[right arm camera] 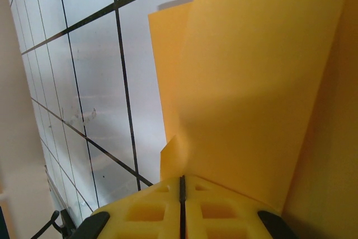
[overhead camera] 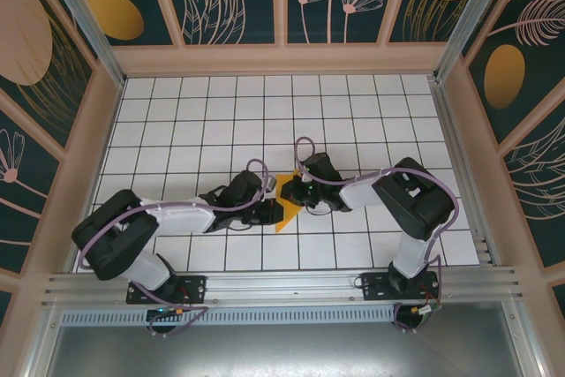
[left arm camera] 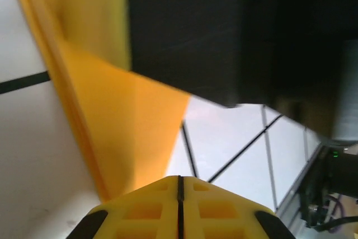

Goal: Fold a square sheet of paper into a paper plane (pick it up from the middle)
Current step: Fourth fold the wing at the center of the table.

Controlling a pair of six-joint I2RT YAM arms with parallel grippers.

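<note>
near the middle of the gridded counter [overhead camera: 177, 112] i see the square sheet of paper [overhead camera: 287, 214], creased into an orange-yellow wedge and caught between both arms. left fingers [left arm camera: 140, 214], at its 8 o'clock side, are pressed together, near its lower edge. right fingers [right arm camera: 224, 214], at its 2 o'clock side, are likewise pressed together on the paper, which lies on the white tiles.

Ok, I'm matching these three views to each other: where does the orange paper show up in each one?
Top external: the orange paper is a small wedge just below centre.
Left wrist: the orange paper runs from upper left to bottom centre.
Right wrist: the orange paper covers the right half.
Shared landmark: the white gridded table.
</note>
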